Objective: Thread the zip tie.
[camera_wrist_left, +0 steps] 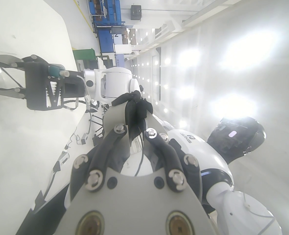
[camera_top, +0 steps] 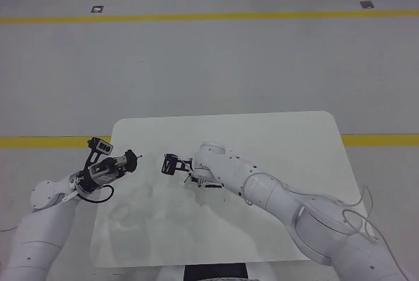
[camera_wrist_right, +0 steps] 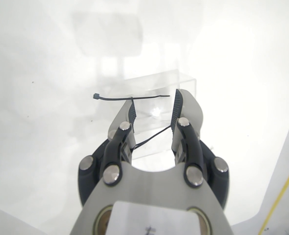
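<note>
Over the left part of the white table (camera_top: 280, 140), as the top view has it, both arms meet with a gap between them. The left gripper (camera_top: 133, 159) hangs at the table's left edge, turned toward the middle. The right gripper (camera_top: 192, 178) sits a little farther in and points down at the tabletop. Yellow floor lines (camera_top: 209, 15) run beyond the table and level with it on both sides.

Seen from the left wrist, the left gripper's fingers are drawn together, pinching a dark bundle (camera_wrist_left: 134, 113) at their tips. A thin black strand trails back from it between the fingers. Whether the bundle is cloth or part of a tie cannot be made out. Farther off in the same view, the right gripper stands over the table with its jaws apart.

Seen from the right wrist, the right gripper's fingers (camera_wrist_right: 177, 106) are partly open over a clear plastic box (camera_wrist_right: 183, 84) resting on the table. A black zip tie (camera_wrist_right: 125, 98) stretches across just past the fingertips. Its square head sticks out to one side and its thin tail reaches toward the other finger. It meets one fingertip, but whether it rests on that tip or on the box's edge cannot be told. A second black strand (camera_wrist_right: 154, 136) crosses the gap between the two fingers nearer the palm, touching one ribbed pad.
</note>
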`<state>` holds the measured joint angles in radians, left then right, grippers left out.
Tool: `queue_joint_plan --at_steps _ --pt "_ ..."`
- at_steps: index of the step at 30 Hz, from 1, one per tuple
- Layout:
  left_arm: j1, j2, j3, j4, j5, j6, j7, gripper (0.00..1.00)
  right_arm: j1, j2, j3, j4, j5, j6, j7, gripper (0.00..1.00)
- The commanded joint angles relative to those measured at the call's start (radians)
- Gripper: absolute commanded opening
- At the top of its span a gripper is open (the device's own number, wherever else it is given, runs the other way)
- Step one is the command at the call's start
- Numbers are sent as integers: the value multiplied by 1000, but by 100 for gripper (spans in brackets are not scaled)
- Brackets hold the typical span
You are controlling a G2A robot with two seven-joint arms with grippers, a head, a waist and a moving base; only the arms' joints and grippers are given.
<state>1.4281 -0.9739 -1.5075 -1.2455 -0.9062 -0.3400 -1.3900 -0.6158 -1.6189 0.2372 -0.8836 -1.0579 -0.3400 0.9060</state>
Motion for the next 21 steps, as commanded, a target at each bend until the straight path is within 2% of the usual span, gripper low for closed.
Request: queue_joint_plan --at_steps 1,9,14,21 --pt "0 0 0 0 0 0 0 0 6 -3 -8 7 7 0 -5 33" --pt "0 0 0 0 0 0 0 0 24 -12 -37 34 34 0 -13 31" --pt "0 0 0 0 0 0 0 0 34 -17 -45 53 51 0 -27 26" --pt "0 0 0 0 0 0 0 0 43 -21 -64 67 71 0 -36 29"
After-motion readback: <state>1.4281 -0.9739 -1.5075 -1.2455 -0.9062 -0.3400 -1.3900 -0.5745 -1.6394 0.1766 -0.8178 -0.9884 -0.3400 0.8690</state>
